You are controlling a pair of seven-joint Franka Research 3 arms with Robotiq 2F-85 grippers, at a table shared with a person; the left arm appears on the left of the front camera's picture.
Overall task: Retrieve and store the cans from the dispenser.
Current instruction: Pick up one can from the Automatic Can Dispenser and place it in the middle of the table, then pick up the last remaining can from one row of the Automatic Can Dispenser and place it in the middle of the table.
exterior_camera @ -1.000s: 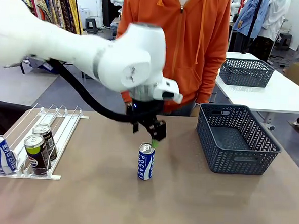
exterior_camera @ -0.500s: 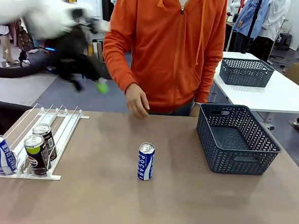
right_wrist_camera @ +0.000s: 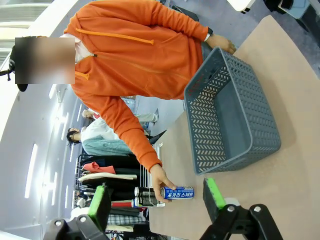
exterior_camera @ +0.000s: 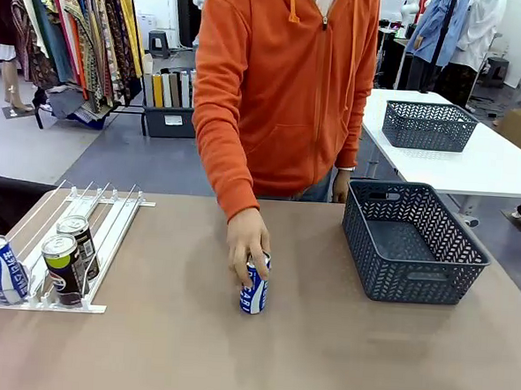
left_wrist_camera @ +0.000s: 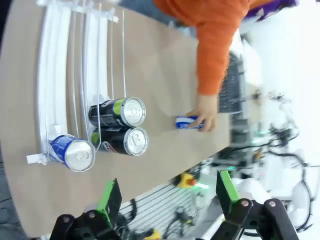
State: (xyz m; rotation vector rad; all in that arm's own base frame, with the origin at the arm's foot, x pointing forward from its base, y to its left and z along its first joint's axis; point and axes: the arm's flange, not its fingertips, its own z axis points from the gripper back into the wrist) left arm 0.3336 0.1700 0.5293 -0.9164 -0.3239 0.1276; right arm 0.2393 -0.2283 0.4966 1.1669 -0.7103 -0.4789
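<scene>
The robot's left hand (left_wrist_camera: 167,182) is open wide, high over the rack (left_wrist_camera: 52,75). Three cans (left_wrist_camera: 117,112) stand upright there, straight ahead of its fingers. The right hand (right_wrist_camera: 156,189), also wide open, looks farther away. Past the rack, a person's hand (exterior_camera: 247,245) grips a blue can (exterior_camera: 253,294) on the bench (exterior_camera: 189,350) and hides its top.

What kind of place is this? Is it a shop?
Likely a robot test room set up like a shop. Clothes hang in rows behind, a can dispenser sits on the table, and a person stands across it.
</scene>
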